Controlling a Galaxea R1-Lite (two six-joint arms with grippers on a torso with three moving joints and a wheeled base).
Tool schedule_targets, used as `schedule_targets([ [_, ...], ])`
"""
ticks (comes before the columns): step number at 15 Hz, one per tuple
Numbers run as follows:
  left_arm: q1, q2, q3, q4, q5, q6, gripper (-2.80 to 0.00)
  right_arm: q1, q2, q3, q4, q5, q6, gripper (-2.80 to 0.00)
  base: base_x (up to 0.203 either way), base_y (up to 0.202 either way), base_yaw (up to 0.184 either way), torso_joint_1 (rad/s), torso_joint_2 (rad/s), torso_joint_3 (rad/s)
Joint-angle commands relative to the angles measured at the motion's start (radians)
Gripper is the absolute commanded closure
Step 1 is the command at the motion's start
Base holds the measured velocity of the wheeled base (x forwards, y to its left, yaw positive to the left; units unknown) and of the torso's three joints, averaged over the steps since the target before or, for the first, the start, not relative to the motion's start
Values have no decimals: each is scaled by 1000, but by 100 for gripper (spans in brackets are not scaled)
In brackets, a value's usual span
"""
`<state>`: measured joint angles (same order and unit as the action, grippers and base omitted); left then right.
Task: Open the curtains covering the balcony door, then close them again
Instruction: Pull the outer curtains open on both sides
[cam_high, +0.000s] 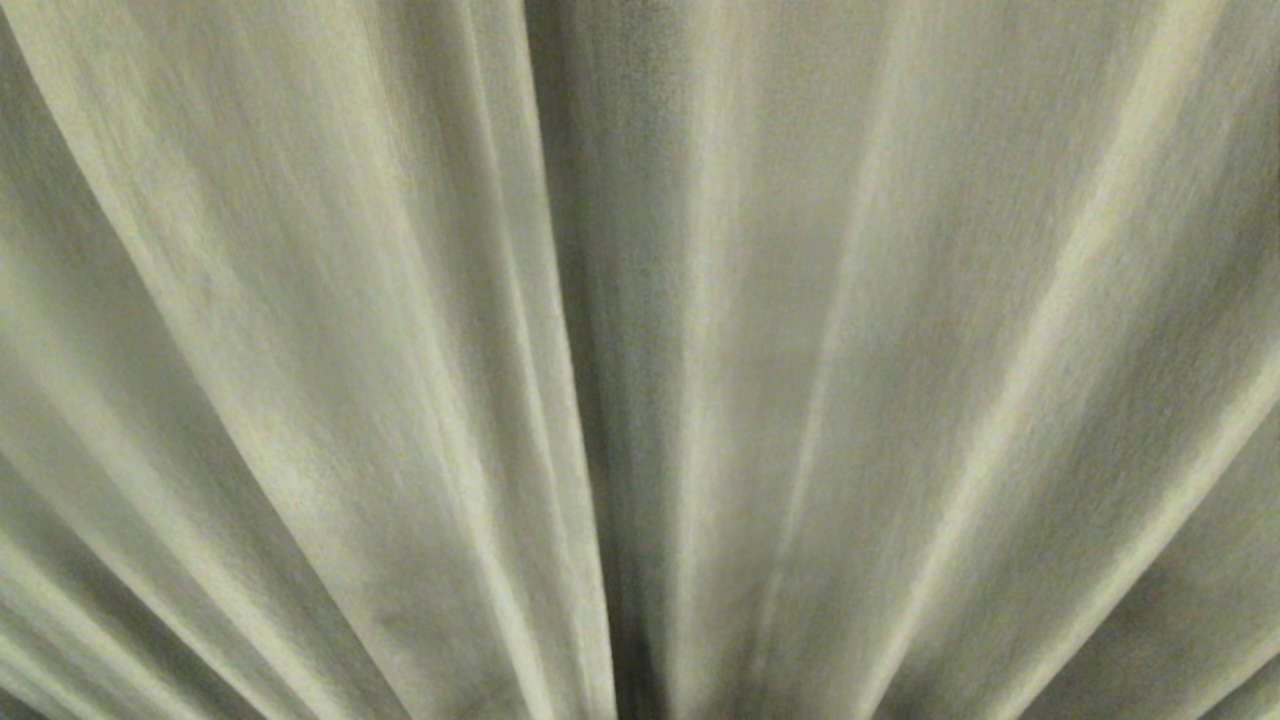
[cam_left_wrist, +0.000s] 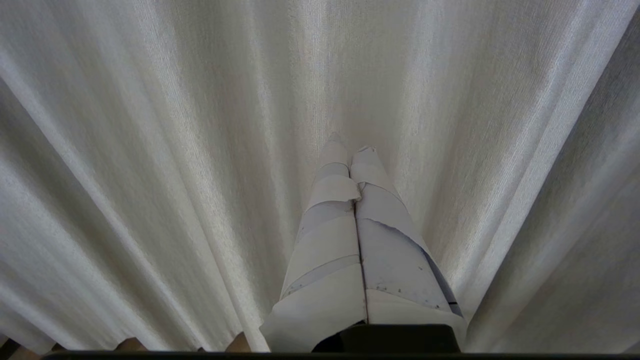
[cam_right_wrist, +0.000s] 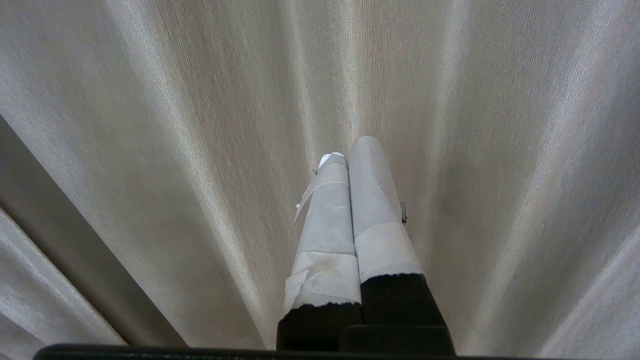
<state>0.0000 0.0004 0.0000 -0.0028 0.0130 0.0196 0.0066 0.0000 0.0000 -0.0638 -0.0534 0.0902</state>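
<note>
Drawn curtains (cam_high: 400, 350), pleated and cream, are seen filling the head view, the two panels meeting at a dark central fold. The left gripper (cam_left_wrist: 350, 150) and right gripper (cam_right_wrist: 350, 155), tape-wrapped, are held fully closed and empty before the fabric.

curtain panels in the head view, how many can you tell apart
2: a left curtain panel and a right curtain panel, meeting at the dark central seam. The folds may hide more.

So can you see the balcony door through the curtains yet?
No, the curtains fill the whole head view, hiding any glass or frame.
</note>
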Motion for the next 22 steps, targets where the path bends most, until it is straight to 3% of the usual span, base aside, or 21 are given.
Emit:
schedule_targets([
  [1,0,0,0,-2,1,0,0,1,0,0,-1,0,0,0,0,0,0,0,0,0],
  [22,0,0,0,0,2,0,0,0,0,0,-1,0,0,0,0,0,0,0,0,0],
])
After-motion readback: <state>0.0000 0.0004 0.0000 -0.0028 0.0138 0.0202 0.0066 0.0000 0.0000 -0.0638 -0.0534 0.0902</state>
